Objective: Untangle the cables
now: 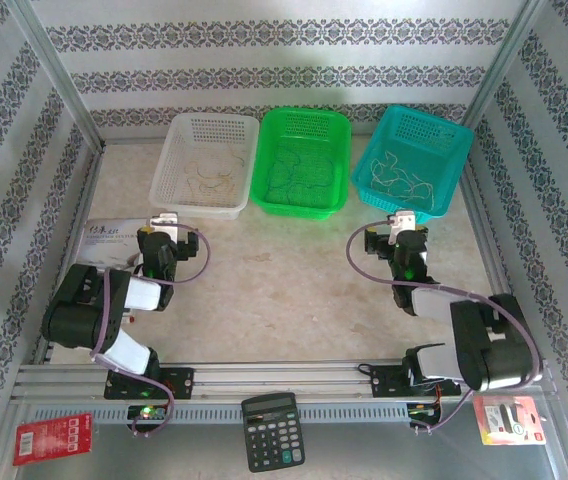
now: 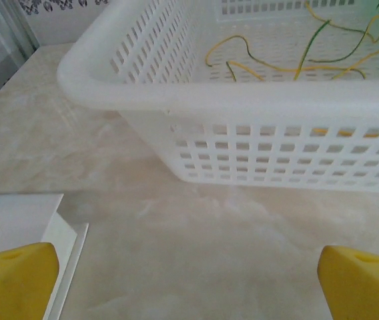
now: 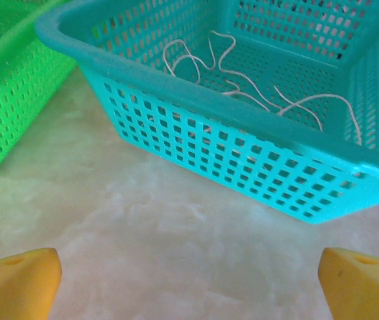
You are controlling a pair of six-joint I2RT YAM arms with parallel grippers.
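Observation:
The cables lie in three baskets at the back of the table. Thin yellowish cables (image 1: 207, 178) (image 2: 289, 60) curl inside the white basket (image 1: 169, 170) (image 2: 176, 93). Faint strands (image 1: 294, 172) lie in the green basket (image 1: 339, 165) (image 3: 16, 87). Whitish cables (image 1: 404, 178) (image 3: 243, 87) lie in the teal basket (image 1: 459, 160) (image 3: 143, 70). My left gripper (image 1: 164, 222) (image 2: 189, 280) stands open just short of the white basket, over bare table. In front of the teal basket my right gripper (image 1: 404, 222) (image 3: 189, 280) is open too. Nothing sits between either pair of yellow fingers (image 2: 16, 280) (image 3: 16, 277).
A white printed box (image 1: 109, 238) (image 2: 16, 217) lies by the left gripper. A calculator (image 1: 272, 443), a red card (image 1: 52, 438) and a packaged item (image 1: 509, 420) rest on the near rail. Metal posts and patterned walls bound the table.

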